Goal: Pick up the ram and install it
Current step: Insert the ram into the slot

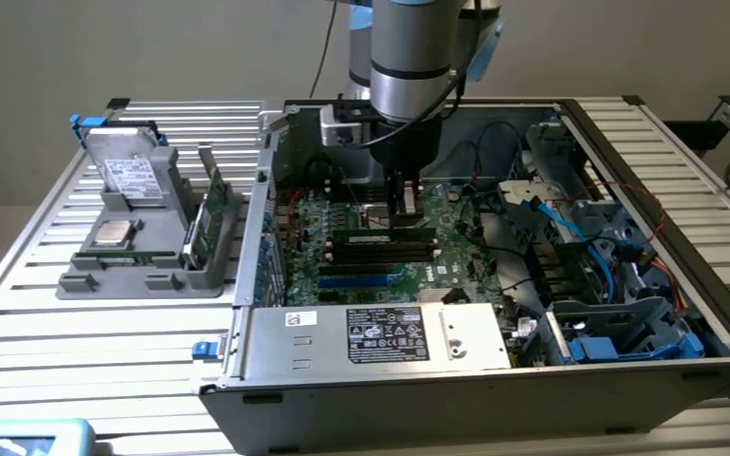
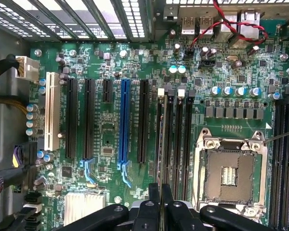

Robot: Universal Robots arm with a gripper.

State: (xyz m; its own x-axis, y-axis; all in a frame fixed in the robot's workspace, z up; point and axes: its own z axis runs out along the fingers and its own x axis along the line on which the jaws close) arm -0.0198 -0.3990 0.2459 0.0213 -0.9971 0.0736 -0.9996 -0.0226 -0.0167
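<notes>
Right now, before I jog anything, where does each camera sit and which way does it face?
Exterior view: off the arm, high beside the open computer case, looking down into it at an angle; the arm shows, with its gripper shut on the ram at the memory slots.
Wrist view: on the wrist, looking straight down at the motherboard; the gripper's black fingers show.
Shared: the motherboard, the memory slots and the gripper.
</notes>
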